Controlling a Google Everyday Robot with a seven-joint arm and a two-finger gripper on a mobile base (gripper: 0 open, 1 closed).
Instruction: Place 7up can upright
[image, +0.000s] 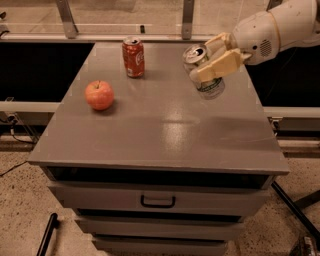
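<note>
The 7up can (210, 86), silver-white with green print and a silver top, hangs tilted above the right side of the grey cabinet top (165, 125), its top leaning up and to the left. My gripper (212, 59) comes in from the upper right and is shut on the can's upper half. One cream finger (220, 66) lies across the can's front. The can is off the surface.
A red-orange soda can (133, 56) stands upright at the back left. A red apple (99, 94) lies on the left. The cabinet has a drawer with a dark handle (157, 201). A metal rail and posts (188, 17) run behind the cabinet.
</note>
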